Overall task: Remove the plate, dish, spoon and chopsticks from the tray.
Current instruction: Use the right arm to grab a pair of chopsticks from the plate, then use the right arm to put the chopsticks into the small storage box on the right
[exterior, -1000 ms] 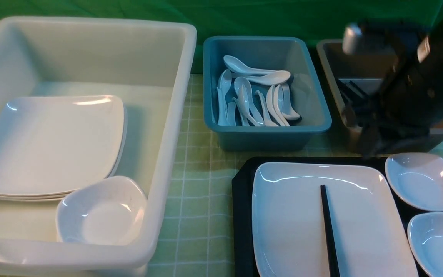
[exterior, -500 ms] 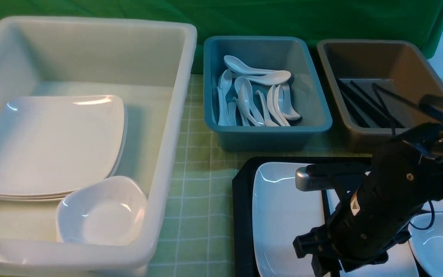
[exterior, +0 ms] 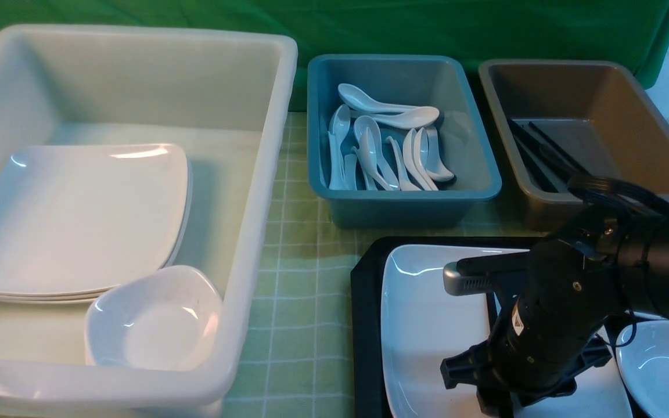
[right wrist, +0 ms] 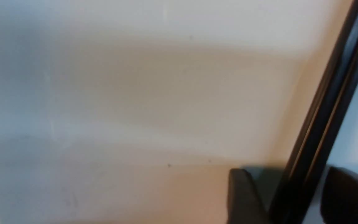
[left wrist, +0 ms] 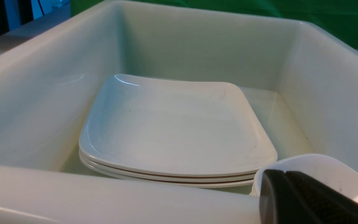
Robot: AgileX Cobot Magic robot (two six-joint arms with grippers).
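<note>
The black tray [exterior: 365, 325] sits front right and carries the large white plate [exterior: 427, 331]. A small white dish [exterior: 657, 363] shows at its right side. My right arm [exterior: 549, 325] hangs low over the plate and covers its middle. In the right wrist view the black chopsticks [right wrist: 322, 118] lie on the plate [right wrist: 135, 109], and my right gripper [right wrist: 294, 199] is open with one finger on each side of them. No spoon shows on the tray. My left gripper [left wrist: 306, 199] is shut and empty at the near rim of the white bin [left wrist: 104, 199].
The big white bin [exterior: 265, 174] on the left holds stacked plates [exterior: 73, 215] and a dish [exterior: 154, 319]. A blue bin [exterior: 404, 203] behind the tray holds several white spoons [exterior: 387, 151]. A brown bin [exterior: 543, 215] at back right holds black chopsticks [exterior: 543, 154].
My right arm swung from above the brown bin down onto the tray's plate. Its jaws opened and now straddle the chopsticks. The left arm stayed still.
</note>
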